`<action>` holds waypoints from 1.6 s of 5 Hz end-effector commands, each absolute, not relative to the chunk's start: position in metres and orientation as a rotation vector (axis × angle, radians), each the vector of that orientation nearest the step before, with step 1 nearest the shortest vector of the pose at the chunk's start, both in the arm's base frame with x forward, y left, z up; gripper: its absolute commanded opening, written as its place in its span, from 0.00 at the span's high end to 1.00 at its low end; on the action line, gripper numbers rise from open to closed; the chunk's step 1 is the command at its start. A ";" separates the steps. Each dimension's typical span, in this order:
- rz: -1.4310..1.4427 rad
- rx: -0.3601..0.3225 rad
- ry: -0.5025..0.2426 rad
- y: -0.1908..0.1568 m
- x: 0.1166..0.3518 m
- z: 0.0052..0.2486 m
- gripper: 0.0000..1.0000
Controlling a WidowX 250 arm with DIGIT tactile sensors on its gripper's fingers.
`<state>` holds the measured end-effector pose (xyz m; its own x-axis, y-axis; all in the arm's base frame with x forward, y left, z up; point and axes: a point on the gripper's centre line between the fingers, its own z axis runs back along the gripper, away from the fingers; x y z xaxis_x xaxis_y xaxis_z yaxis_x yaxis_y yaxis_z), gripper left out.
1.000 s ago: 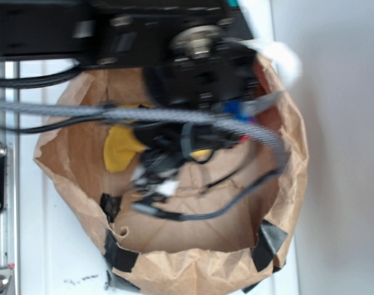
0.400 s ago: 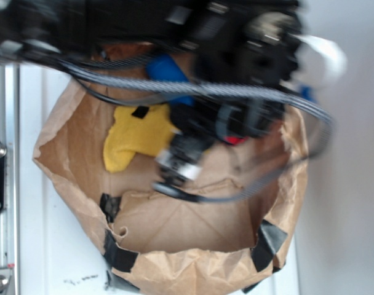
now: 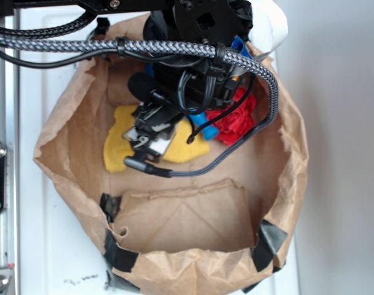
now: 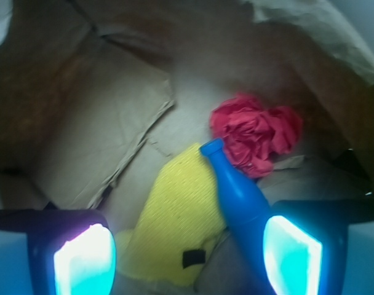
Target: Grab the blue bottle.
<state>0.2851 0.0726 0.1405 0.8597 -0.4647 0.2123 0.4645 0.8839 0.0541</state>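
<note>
- Right, here we are over the crumpled brown paper bag (image 3: 279, 184), its rolled rim patched with strips of black tape, standing on the white counter (image 3: 58, 258).
- The black robot arm (image 3: 193, 37) hangs into the bag from the top edge of the exterior view, with a braided grey cable (image 3: 175, 49) looping across it and down toward the bag floor.
- From the wrist camera, the gripper (image 4: 187, 258) shows its two fingers (image 4: 82, 261) spread wide, glowing cyan-white at the bottom corners, nothing pinched between them.
- The smooth solid-blue plastic bottle (image 4: 236, 196) lies on the bag floor, narrow neck pointing up the wrist picture, wide body running down toward the right finger.
- The bottle's lower body sits right against that right finger; whether it is truly touching or just beside it, I cannot tell, the glare washes that edge out.
- In the exterior view only a small sliver of the blue bottle (image 3: 198, 118) peeks out below the arm, the rest covered.
- The flat yellow knitted cloth (image 4: 181, 221) lies under and beside the bottle, spreading between the two fingers, with a small black tag near its lower edge.
- The red ruffled cloth ball (image 4: 254, 138) sits just beyond the bottle's neck, to its right, close to the bag's wall.
- A folded flap of brown paper (image 4: 95, 141) lies flat on the floor to the left, well apart from the bottle.
</note>
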 end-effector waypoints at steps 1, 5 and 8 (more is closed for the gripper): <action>-0.488 0.131 -0.289 0.076 0.292 0.117 0.00; -0.505 0.161 -0.277 0.077 0.319 0.088 0.00; -0.475 0.237 -0.287 0.064 0.324 0.074 0.00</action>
<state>0.3165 0.0751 0.0543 0.8767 -0.4492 0.1722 0.4036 0.8816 0.2450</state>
